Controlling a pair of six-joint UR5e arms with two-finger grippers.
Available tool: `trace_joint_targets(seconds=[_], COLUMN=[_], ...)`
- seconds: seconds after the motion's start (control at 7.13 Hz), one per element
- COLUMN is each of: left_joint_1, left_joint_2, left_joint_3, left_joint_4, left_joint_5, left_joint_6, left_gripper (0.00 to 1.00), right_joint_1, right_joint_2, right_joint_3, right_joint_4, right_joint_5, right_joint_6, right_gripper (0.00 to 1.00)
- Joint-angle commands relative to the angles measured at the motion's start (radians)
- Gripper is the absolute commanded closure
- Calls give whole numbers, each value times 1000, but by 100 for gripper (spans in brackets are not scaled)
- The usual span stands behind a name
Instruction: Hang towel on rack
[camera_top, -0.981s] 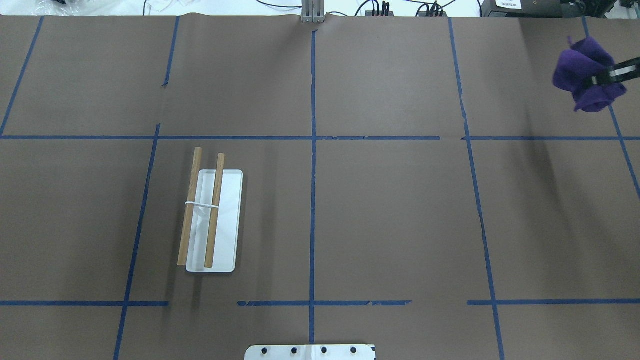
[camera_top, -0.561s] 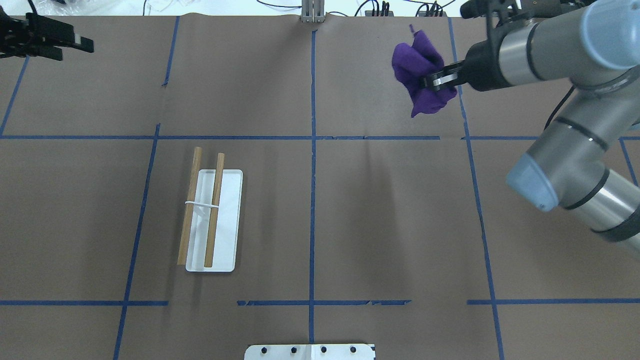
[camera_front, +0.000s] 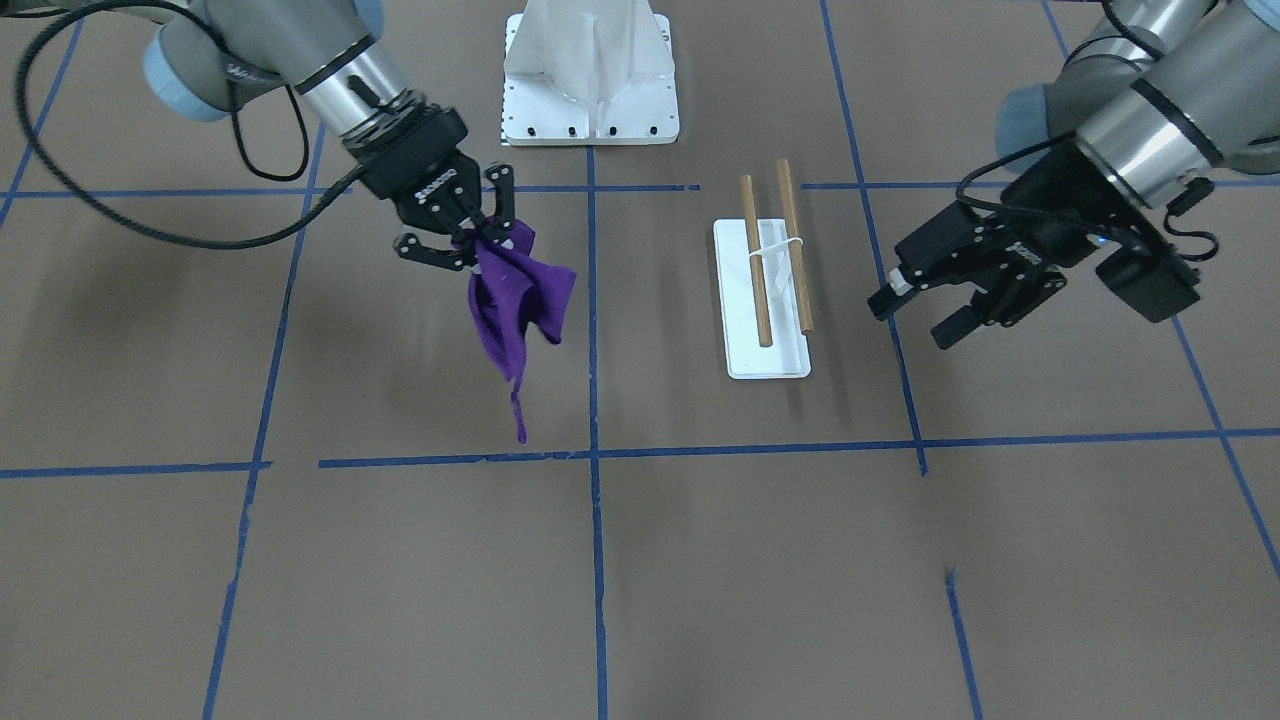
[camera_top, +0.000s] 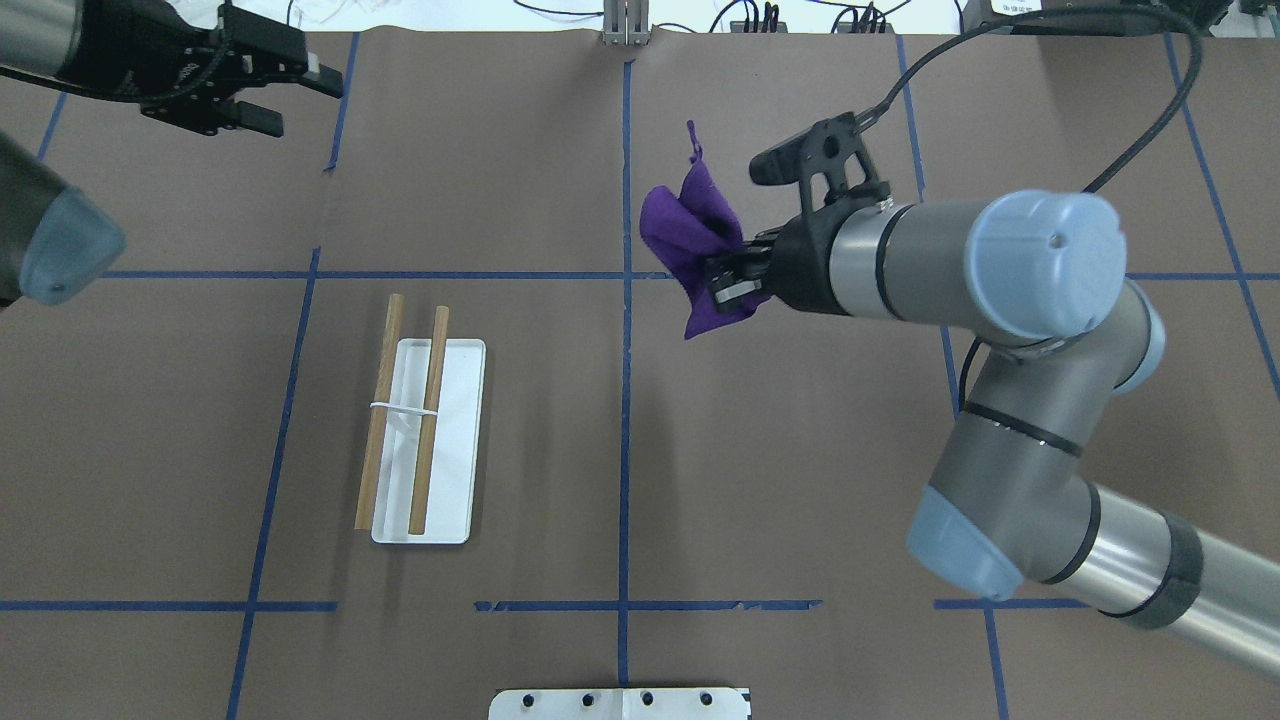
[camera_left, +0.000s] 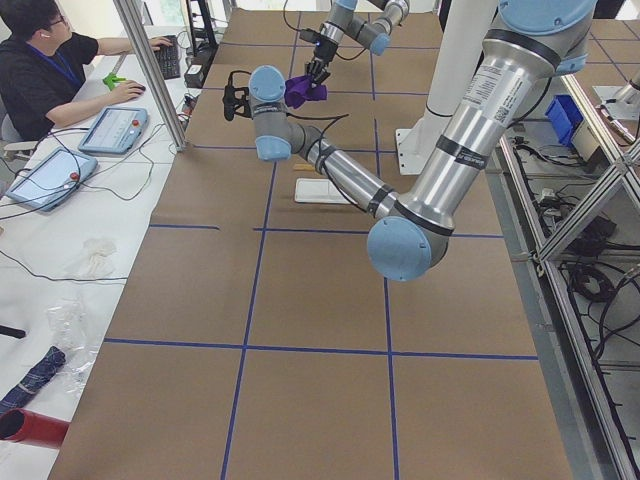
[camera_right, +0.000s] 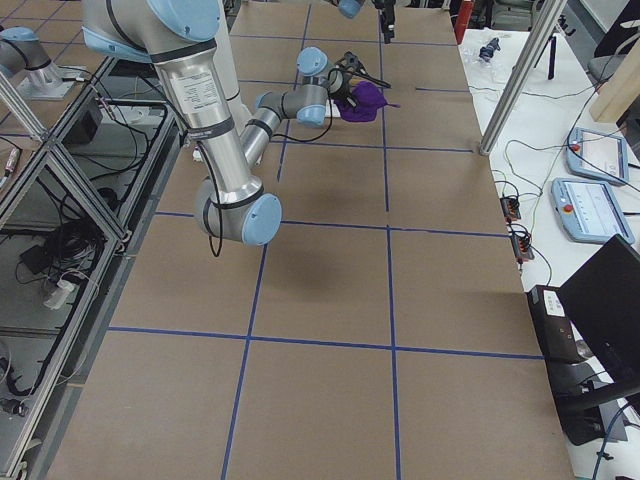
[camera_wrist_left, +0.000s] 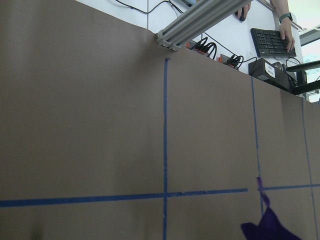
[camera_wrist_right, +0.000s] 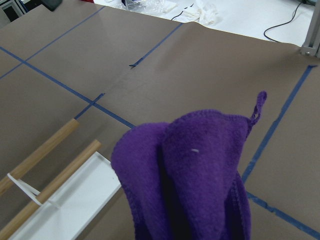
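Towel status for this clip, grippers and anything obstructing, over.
Right gripper shut on towel, bunched, hanging in air. Left gripper open, empty, away from the rack. Towel not yet on rack; nothing seen between them.

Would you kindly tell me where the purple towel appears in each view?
Front-facing: towel left of centre, hanging from the right claw.
Overhead: towel just right of the centre tape line.
Exterior left: towel top centre.
Exterior right: towel top centre.
Left wrist: towel tip, bottom right corner.
Right wrist: towel fills lower centre.
Shared landmark: the rack with two wooden bars.
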Motion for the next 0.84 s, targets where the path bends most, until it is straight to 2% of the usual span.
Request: trace_joint_targets(seconds=[0.0,0.14,0.28,0.7], left_joint_1=[59,87,104,148], left_joint_2=[-40,-75,-130,-178], left_joint_3=[-1,5,35,72], left_joint_4=[-28,-27,-30,-34], left_joint_5=[2,3,16,66], left_joint_6=[-68,-63,-65,-65], left_gripper=[2,7,7,7], right_joint_1=[-42,-48,-59,-64], right_joint_2=[50,62,66,74], right_joint_3=[7,4,4,13], right_joint_4=[-59,-61,-61,-61], right_joint_5=[-55,-55,-57,-57], right_joint_6=[-1,-1,-1,-1], right_gripper=[100,100,100,100])
